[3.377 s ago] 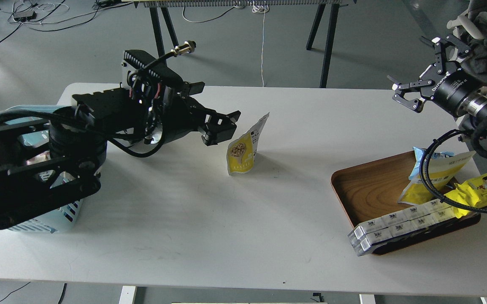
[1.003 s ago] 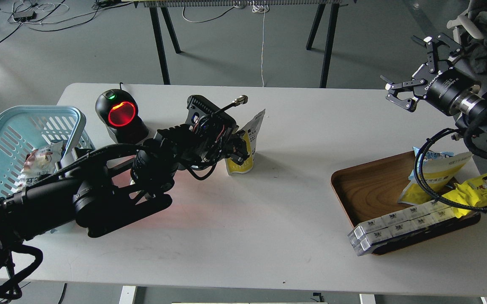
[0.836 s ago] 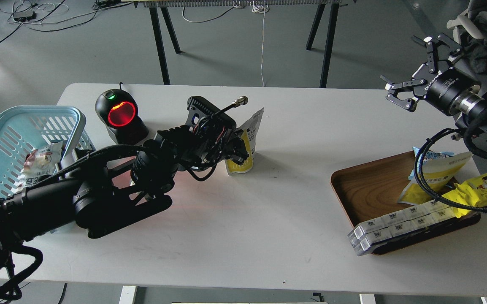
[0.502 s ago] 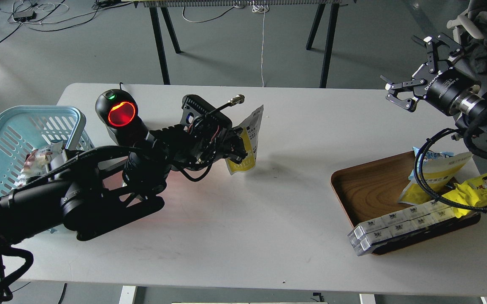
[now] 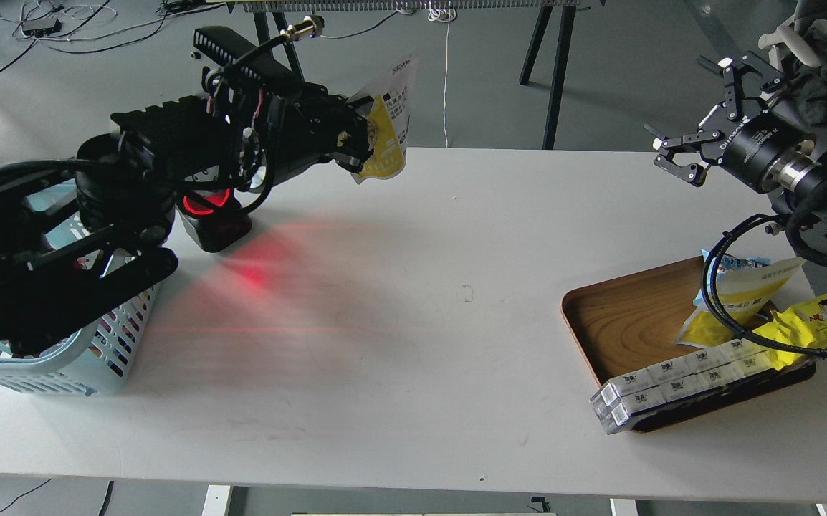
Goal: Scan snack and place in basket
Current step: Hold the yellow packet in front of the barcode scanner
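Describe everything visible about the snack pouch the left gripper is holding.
The snack is a small pouch with a glossy, film-like look, yellow in its lower part and white toward the top, with dark printed text on the white area. It is lifted clear of the table, tilted with its top leaning up and to the right. The left gripper is shut on its left side, covering part of its face. Nothing else touches it.

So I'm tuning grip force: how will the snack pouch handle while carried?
The snack hangs from the left claw pinched at one side, so it's probably light. Its top corner looks bent, suggesting floppy film that may sway.
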